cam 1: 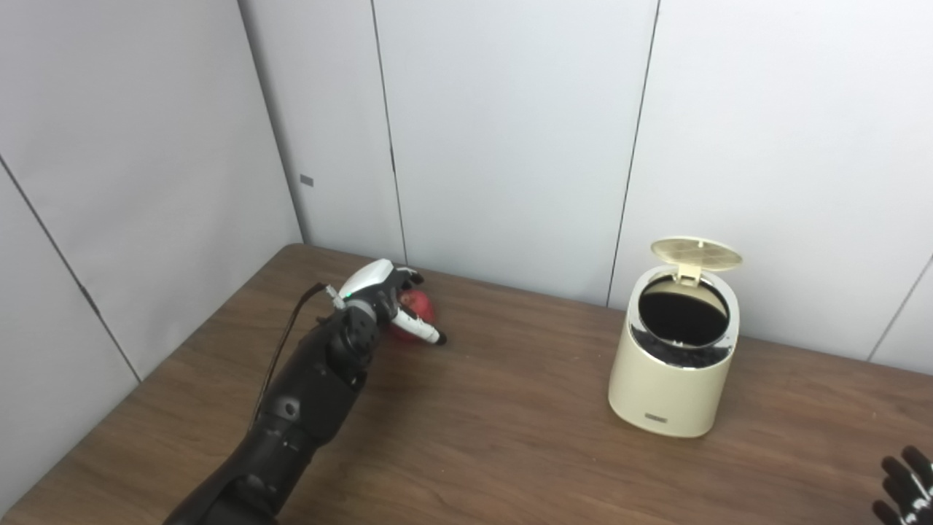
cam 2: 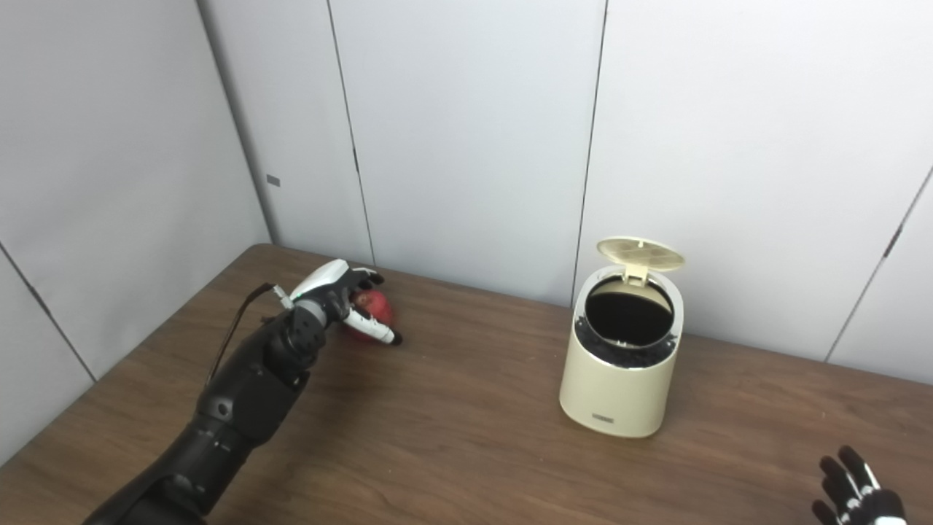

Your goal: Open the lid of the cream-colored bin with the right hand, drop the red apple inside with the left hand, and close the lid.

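Note:
The red apple (cam 1: 419, 305) lies on the brown table (cam 1: 496, 437) at the far left. My left hand (cam 1: 386, 299) reaches over it, with fingers (cam 1: 408, 278) arched over its top and the thumb (cam 1: 421, 329) stretched across its front; the hand is not closed on it. The cream-colored bin (cam 1: 674, 372) stands at the right with its lid (cam 1: 696, 253) tipped up at the back, showing a dark inside. My right hand (cam 2: 856, 492) is low at the front right corner, fingers spread and empty, well away from the bin.
Grey wall panels (cam 1: 510, 131) close off the table's back and left sides. The table's left edge (cam 1: 146, 379) runs close beside my left arm. Bare tabletop lies between the apple and the bin.

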